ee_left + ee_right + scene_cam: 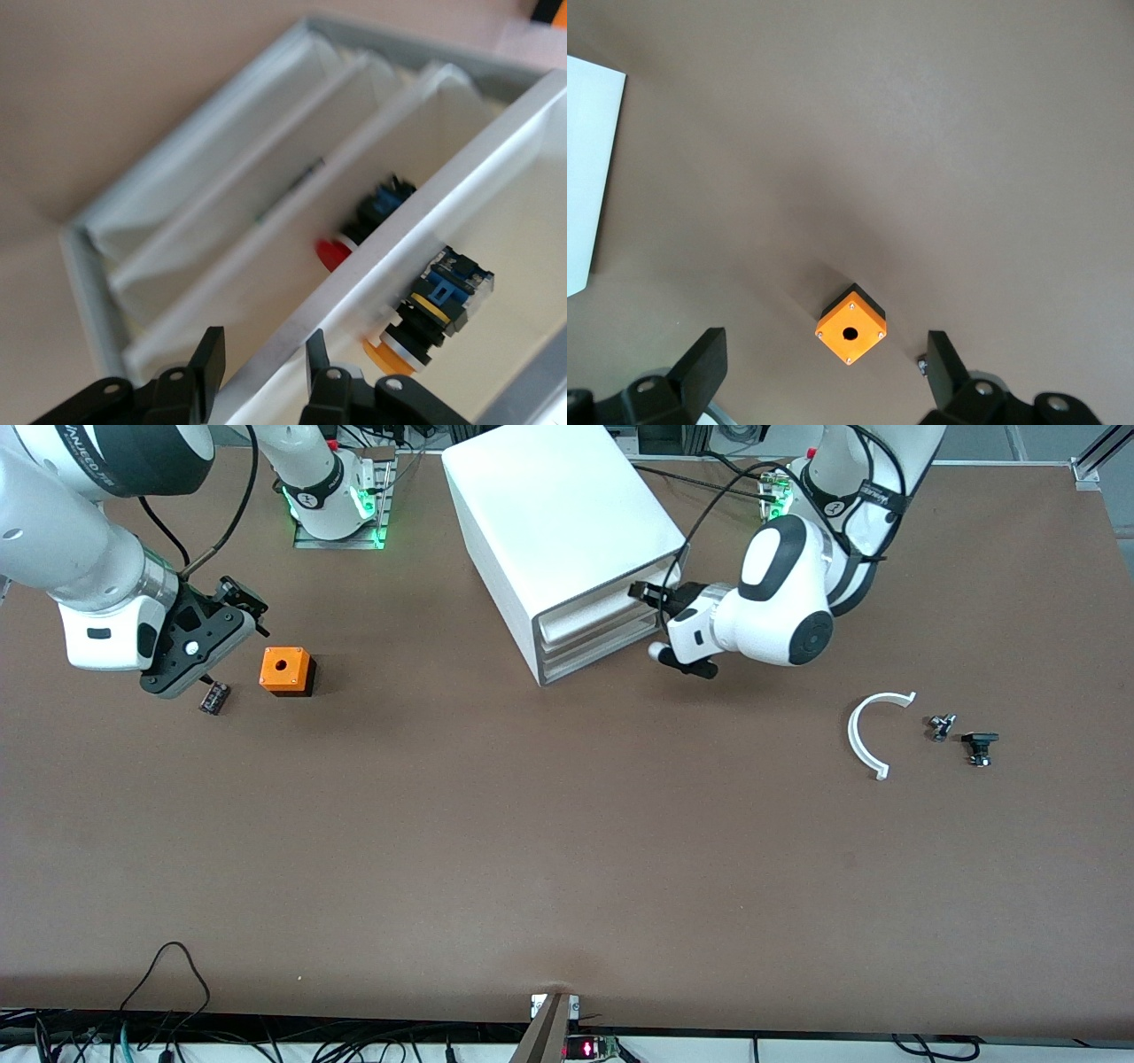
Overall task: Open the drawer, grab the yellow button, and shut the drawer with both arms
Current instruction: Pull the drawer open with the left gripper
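Cabinet [567, 522] work comes first: the opening step is in hand, with the drawer [589, 614], uppermost of three, looking barely out of its slot, if at all. The left gripper [261, 345] is at the cabinet's front, its fingers closing around that drawer's front lip. Next, I judge, comes a straight pull along the drawer's own line; a skewed pull could jam the tray or drag the light cabinet. The right gripper [826, 345] waits with fingers spread wide, over the table at the right arm's end, above the orange cube [286, 670]. A white curved piece [868, 731] and two small dark parts [942, 727] lie toward the left arm's end, well clear. A small flat black block [214, 697] sits beside the cube. The button [434, 305] lies inside the uppermost drawer; a red-capped one [333, 255] shows in the drawer below.
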Robot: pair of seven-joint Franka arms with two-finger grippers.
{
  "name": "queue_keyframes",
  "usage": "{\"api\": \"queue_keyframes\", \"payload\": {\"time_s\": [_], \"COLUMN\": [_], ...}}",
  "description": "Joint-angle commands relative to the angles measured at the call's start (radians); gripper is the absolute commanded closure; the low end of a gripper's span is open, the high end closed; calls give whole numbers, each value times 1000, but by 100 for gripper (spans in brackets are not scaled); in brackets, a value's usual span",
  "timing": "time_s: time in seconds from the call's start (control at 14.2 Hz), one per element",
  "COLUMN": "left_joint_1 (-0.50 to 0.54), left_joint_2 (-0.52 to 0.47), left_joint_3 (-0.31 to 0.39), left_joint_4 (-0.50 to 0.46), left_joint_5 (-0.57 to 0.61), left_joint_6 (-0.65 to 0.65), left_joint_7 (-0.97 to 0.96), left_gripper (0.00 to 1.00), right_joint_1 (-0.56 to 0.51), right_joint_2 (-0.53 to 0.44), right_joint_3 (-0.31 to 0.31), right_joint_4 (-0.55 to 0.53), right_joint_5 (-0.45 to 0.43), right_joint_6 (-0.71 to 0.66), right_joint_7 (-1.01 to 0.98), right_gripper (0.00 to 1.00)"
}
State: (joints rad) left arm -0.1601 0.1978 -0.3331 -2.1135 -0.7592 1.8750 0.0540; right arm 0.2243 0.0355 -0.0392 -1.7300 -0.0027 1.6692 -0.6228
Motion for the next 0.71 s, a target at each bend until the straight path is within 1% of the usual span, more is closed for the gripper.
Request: {"api": "queue_keyframes", "payload": {"time_s": [0.0, 0.21, 0.35, 0.42, 0.49, 0.56, 0.64], "left_joint_1": [8, 8, 8, 8, 8, 10, 10], "left_joint_2": [8, 8, 12, 12, 12, 12, 11], "left_joint_3": [68, 104, 134, 144, 152, 161, 172], "left_joint_4": [6, 50, 76, 79, 81, 82, 82], "left_joint_5": [90, 93, 98, 98, 98, 97, 97], "left_joint_6": [52, 52, 58, 67, 70, 72, 72], "left_joint_7": [15, 10, 12, 15, 20, 32, 40], "left_gripper": [100, 100, 100, 100, 97, 89, 77], "right_joint_1": [7, 13, 15, 13, 15, 13, 15], "right_joint_2": [23, 27, 27, 27, 30, 44, 69], "right_joint_3": [-4, 28, 64, 93, 123, 154, 179], "right_joint_4": [32, 33, 35, 35, 38, 50, 76], "right_joint_5": [17, 13, 13, 15, 16, 18, 18], "right_joint_6": [-5, -5, 15, 35, 41, 52, 55], "right_joint_7": [-64, -84, -136, -164, -172, -172, -172], "right_gripper": [0, 0, 0, 0, 0, 0, 0]}}
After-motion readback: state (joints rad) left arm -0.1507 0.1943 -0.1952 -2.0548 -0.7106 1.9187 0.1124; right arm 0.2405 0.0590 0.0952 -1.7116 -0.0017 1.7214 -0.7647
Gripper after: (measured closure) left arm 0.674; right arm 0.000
